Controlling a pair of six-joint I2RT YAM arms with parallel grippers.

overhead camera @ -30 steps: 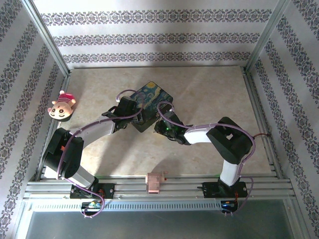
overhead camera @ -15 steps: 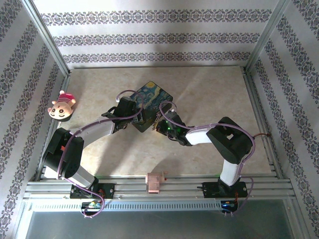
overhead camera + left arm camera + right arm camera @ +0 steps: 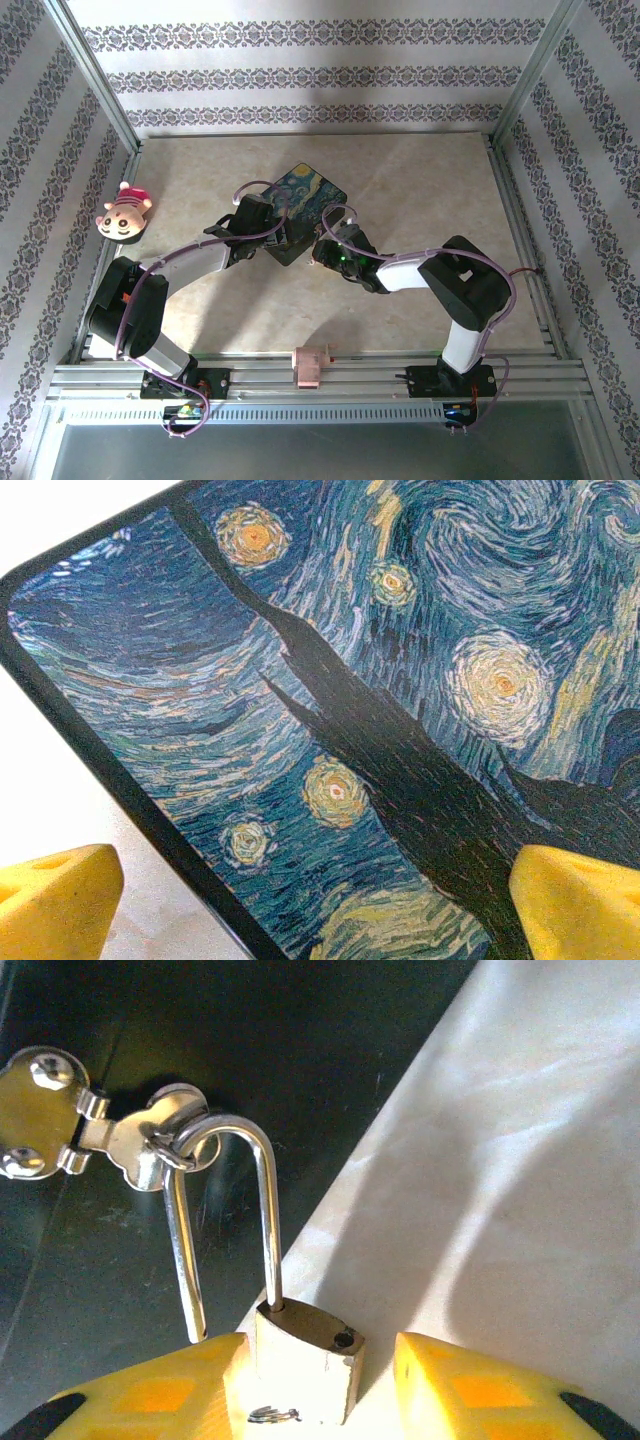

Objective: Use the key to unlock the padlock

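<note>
**Box side blocked, table side free**

The padlock (image 3: pixel 300 1355) sits inside the parted right gripper (image 3: pixel 315 1365), hooked ahead through the clasp (image 3: pixel 120 1135) on the painted box (image 3: pixel 300 1020). The box's dark wall closes off the gripper's left. To its right, bare table (image 3: pixel 520 1160) lies open. The left gripper (image 3: pixel 310 880) hangs spread above the box lid.

At the front of the black box with a blue starry-night lid (image 3: pixel 310 195), the small brass padlock with silvery shackle (image 3: pixel 303 1365) is cut off at its base; from overhead it is too small to tell.
</note>
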